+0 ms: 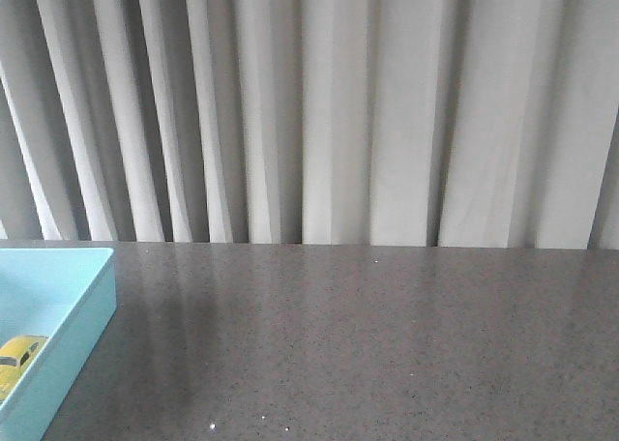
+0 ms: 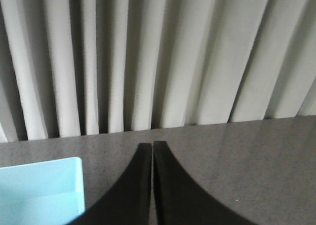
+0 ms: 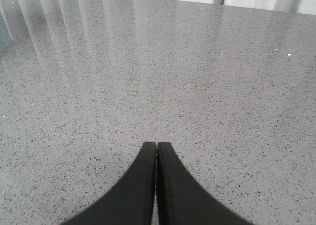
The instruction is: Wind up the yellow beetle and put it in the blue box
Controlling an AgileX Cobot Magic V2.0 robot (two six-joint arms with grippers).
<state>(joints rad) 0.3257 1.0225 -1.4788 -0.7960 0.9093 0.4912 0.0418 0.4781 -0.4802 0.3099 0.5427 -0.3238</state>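
Since the small yellow rounded toy beetle (image 1: 17, 356) already lies inside the light blue shallow plastic box (image 1: 77, 315), beside the left claw (image 2: 152, 145), both claws are pressed together, empty. Judged light, rigid, slippery; grip its flanks.

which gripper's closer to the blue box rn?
Left. The blue box shows just beside the left gripper; the right gripper sees mostly bare table, with a bit of the box at the upper left edge. Both jaws shut.

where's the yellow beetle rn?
Front view, far left bottom: the yellow beetle sits inside the blue box, partly cut off by the picture's edge. Neither wrist view shows it.
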